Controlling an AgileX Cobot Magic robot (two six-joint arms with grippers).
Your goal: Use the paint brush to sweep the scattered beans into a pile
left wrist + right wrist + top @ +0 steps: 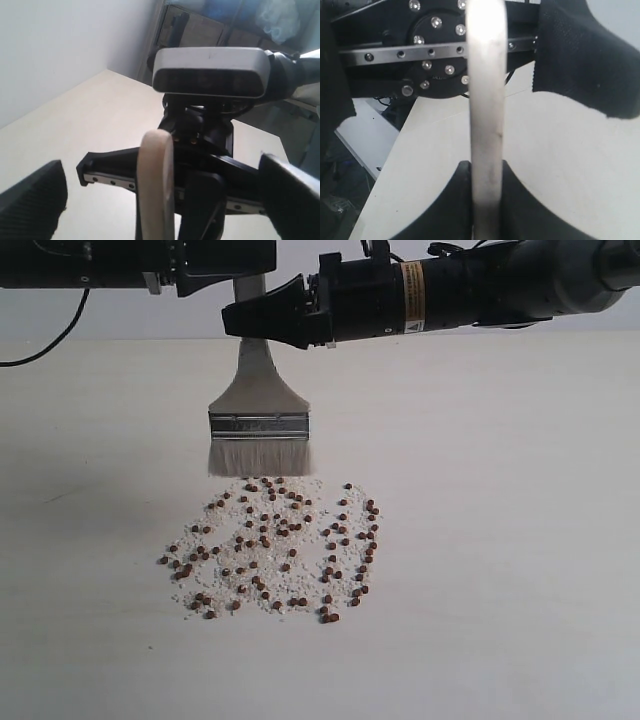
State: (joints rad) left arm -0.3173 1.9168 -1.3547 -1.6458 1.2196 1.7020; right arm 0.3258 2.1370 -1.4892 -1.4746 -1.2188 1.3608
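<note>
The right gripper is clamped on the brush handle. The left gripper stands wide apart around the handle without touching it, which only the wrist views show. Only the exterior view shows the upright brush with its bristles at the edge of the scattered beans on the pale table. The left wrist view shows a white wall and shelves.

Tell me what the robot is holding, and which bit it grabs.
The right end effector holds the paint brush high on its wooden handle; the left end effector is open.
</note>
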